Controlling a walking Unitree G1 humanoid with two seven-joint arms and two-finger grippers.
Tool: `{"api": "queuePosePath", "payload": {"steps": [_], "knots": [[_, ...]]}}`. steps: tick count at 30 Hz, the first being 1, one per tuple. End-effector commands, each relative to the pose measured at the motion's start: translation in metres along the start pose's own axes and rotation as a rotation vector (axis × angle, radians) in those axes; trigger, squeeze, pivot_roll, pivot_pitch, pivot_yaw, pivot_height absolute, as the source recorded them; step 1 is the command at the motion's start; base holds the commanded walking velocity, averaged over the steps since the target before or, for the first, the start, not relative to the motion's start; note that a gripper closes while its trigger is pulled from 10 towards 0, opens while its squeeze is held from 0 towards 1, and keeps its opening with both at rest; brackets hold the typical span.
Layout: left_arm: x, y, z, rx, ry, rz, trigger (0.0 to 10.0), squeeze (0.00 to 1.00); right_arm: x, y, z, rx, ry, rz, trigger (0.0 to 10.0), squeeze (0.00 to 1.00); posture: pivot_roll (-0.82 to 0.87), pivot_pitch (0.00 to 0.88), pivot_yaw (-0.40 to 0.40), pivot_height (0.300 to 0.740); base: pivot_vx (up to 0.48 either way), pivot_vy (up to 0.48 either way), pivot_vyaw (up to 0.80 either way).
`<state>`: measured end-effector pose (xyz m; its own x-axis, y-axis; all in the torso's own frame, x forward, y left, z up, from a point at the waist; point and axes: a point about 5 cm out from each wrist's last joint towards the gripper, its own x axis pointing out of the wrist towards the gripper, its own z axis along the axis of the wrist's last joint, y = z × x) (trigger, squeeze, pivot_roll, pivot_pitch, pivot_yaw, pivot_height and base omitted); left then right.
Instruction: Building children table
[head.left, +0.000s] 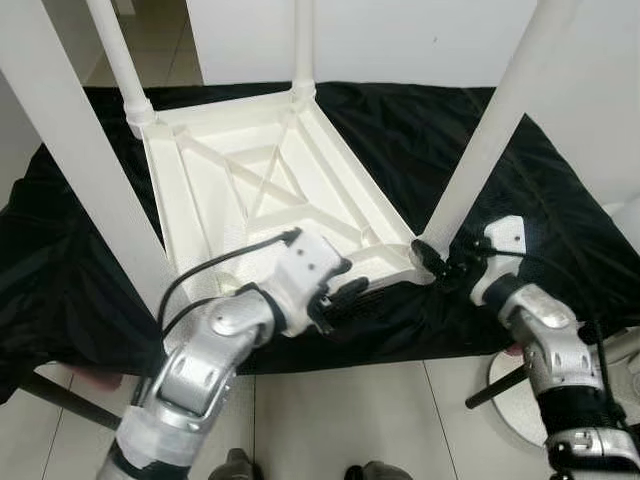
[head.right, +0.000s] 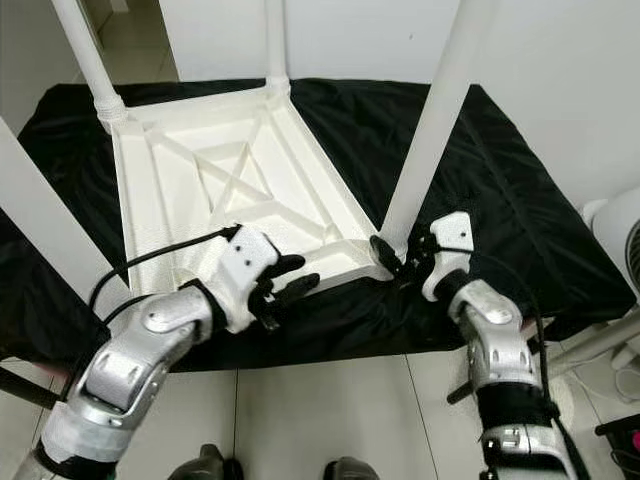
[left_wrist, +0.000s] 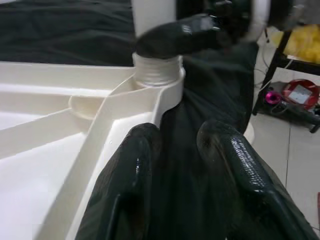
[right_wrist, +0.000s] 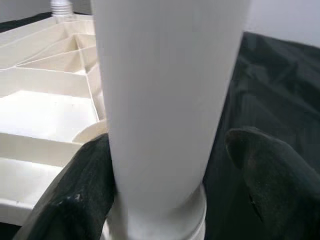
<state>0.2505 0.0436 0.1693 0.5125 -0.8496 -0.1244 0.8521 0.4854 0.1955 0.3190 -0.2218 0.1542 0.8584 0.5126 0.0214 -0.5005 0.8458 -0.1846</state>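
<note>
Where the upturned white tabletop (head.left: 270, 190) lies on the black cloth (head.left: 560, 190) at frame centre, you see its legs rising out of the top edge, and the near-right leg (head.left: 490, 130) stands in its corner socket at centre right. Your right gripper (head.left: 447, 262) sits at that leg's base, fingers (right_wrist: 75, 200) spread either side of it, one touching, not clamped. Your left gripper (head.left: 345, 293), lower centre, rests parted and empty at the tabletop's near rim.

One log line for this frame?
right tool: around white plastic table leg, open | left tool: open, at upturned white tabletop edge
</note>
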Motion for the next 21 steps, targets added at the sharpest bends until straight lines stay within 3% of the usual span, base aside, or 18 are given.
{"api": "queuePosePath", "payload": {"steps": [1, 8, 9, 10, 11, 12, 13, 14, 21], "knots": [[-0.001, 0.002, 0.003, 0.032, -0.012, 0.088, 10.0, 0.0, -0.001, -0.003, -0.001, -0.009, 0.009, 0.02, 10.0, 0.0, -0.09, 0.072, 0.007, 0.74, 0.0, 0.0, 0.0], [0.001, 0.003, 0.009, 0.054, -0.045, 0.12, 10.0, 0.0, 0.009, -0.007, 0.004, -0.036, 0.02, 0.1, 10.0, 0.0, -0.08, 0.068, 0.005, 0.74, 0.0, 0.0, 0.0], [0.002, 0.004, 0.009, 0.053, -0.045, 0.132, 10.0, 0.0, 0.011, -0.006, 0.004, -0.031, 0.027, 0.129, 8.0, 0.0, -0.08, 0.067, 0.001, 0.74, 0.0, 0.0, 0.0], [0.003, 0.004, 0.01, 0.055, -0.046, 0.144, 10.0, 0.0, 0.014, -0.005, 0.003, -0.036, 0.035, 0.152, 6.7, 0.0, -0.08, 0.066, 0.0, 0.74, 0.0, 0.0, 0.0], [0.004, 0.004, 0.01, 0.05, -0.042, 0.155, 10.0, 0.0, 0.016, -0.003, 0.001, -0.029, 0.041, 0.17, 3.8, 0.0, -0.07, 0.065, -0.004, 0.74, 0.0, 0.0, 0.0], [0.005, 0.004, 0.01, 0.051, -0.042, 0.162, 10.0, 0.0, 0.018, -0.001, 0.0, -0.026, 0.044, 0.178, 3.2, 0.0, -0.07, 0.065, -0.004, 0.74, 0.0, 0.0, 0.0], [0.005, 0.004, 0.01, 0.051, -0.042, 0.162, 10.0, 0.0, 0.018, -0.001, 0.0, -0.026, 0.044, 0.178, 3.2, 0.0, -0.07, 0.065, -0.004, 0.74, 0.0, 0.0, 0.0], [0.005, 0.003, 0.011, 0.057, -0.046, 0.171, 10.0, 0.0, 0.019, 0.002, -0.003, -0.021, 0.048, 0.189, 0.0, 0.0, -0.07, 0.062, -0.008, 0.74, 0.0, 0.0, 0.0], [0.008, 0.005, 0.011, 0.098, -0.035, 0.236, 10.0, 0.0, 0.02, 0.016, -0.019, 0.021, 0.069, 0.194, 0.0, 0.0, -0.07, 0.053, -0.02, 0.74, 0.0, 0.0, 0.0]]}}
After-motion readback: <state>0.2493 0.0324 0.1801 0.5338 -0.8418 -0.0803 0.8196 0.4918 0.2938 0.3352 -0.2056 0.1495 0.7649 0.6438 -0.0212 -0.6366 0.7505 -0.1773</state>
